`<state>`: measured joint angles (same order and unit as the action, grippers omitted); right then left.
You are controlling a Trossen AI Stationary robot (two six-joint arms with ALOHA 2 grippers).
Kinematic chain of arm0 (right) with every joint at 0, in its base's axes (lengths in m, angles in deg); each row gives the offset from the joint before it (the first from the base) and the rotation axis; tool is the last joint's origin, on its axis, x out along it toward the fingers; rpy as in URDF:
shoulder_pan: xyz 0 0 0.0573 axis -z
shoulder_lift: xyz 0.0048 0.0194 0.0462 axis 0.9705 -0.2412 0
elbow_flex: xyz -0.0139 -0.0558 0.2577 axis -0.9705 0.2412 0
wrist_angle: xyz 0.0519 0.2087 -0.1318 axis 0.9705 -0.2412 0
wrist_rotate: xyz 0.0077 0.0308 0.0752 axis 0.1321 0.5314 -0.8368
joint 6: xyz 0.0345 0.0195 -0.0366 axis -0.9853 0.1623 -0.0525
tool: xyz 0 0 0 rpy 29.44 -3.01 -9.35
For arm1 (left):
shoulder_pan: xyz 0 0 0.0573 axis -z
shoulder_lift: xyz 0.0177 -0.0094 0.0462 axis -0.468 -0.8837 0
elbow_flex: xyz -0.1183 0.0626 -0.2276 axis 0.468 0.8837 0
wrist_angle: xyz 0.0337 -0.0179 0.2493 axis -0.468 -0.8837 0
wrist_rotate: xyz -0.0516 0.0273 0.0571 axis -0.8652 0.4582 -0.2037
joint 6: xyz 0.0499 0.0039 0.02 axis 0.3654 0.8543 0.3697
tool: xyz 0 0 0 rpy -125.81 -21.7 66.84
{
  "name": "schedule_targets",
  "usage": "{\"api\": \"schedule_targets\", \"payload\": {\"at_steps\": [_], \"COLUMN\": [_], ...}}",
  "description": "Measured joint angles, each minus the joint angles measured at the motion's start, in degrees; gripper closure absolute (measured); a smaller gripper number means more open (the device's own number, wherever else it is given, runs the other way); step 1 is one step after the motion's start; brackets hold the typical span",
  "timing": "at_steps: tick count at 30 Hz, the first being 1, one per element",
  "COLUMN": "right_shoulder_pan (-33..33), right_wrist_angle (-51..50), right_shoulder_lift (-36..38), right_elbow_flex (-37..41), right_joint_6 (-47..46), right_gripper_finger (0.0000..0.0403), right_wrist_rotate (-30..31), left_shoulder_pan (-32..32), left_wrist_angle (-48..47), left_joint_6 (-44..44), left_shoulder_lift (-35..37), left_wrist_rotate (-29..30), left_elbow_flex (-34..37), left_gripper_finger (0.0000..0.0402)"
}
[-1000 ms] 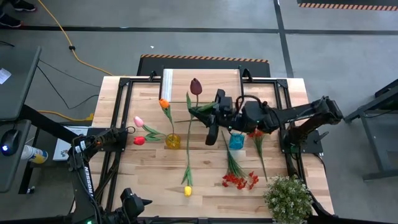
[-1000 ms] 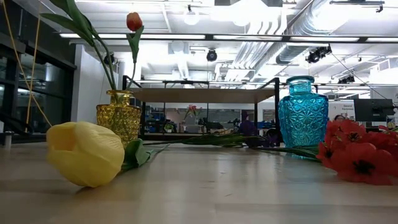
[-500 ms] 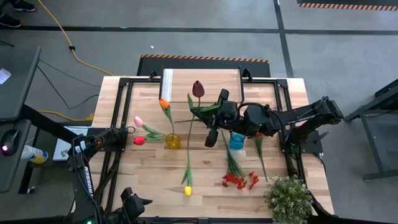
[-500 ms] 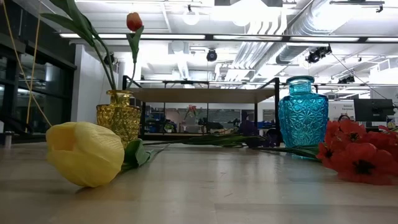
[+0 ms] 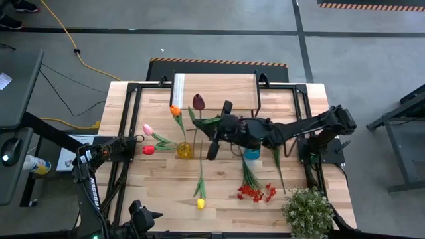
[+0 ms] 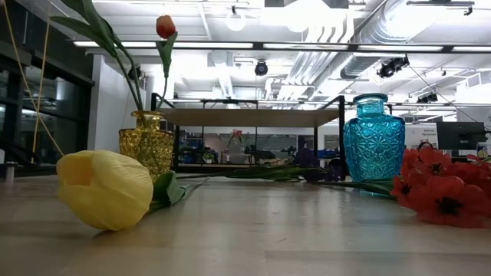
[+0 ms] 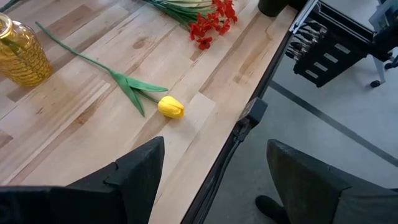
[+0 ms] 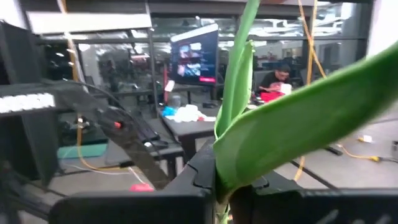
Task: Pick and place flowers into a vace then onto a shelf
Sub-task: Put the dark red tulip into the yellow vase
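My right gripper (image 5: 218,123) hangs over the table's middle, shut on a dark tulip (image 5: 198,101) just right of the yellow vase (image 5: 184,151). That vase holds an orange tulip (image 5: 174,110), a pink one (image 5: 147,129) and a red one (image 5: 148,150). The blue vase (image 6: 374,138) stands under my right arm. A yellow tulip (image 5: 200,203) and red sprays (image 5: 255,192) lie on the table. The shelf (image 5: 216,91) stands at the far edge. My left gripper (image 7: 211,180) waits open at the near left corner. My right gripper pinches the dark tulip's green stem (image 8: 222,182) between its two fingers, just below a broad leaf (image 8: 292,130). The fingers reach in roughly level from the table's right and lie across the stem. The tulip is lifted clear, its head above the fingers.
A bushy potted plant (image 5: 307,211) stands at the near right corner. Loose green stems (image 5: 275,162) lie beside the blue vase. Bare wood (image 5: 166,192) shows between the yellow vase and the near edge.
My right gripper has carried the dark tulip toward the table's left edge, sinking a little and rolling as it went. The tulip's head now stands closer to the yellow vase. The left arm has kept still.
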<state>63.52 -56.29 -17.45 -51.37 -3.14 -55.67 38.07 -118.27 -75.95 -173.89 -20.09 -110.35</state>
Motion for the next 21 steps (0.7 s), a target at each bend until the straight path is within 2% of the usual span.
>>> {"api": "schedule_targets", "payload": {"at_steps": [21], "right_shoulder_pan": [4.69], "right_wrist_angle": [7.54], "right_shoulder_lift": [-8.51], "right_elbow_flex": [0.00], "right_joint_6": [-1.63], "right_gripper_finger": [0.0399], "right_wrist_rotate": [0.06], "left_shoulder_pan": [0.00], "left_wrist_angle": [0.00], "left_joint_6": [-0.01], "left_shoulder_lift": [0.00], "left_wrist_rotate": [-0.04], "left_elbow_flex": [0.00], "left_gripper_finger": [0.0085]}}
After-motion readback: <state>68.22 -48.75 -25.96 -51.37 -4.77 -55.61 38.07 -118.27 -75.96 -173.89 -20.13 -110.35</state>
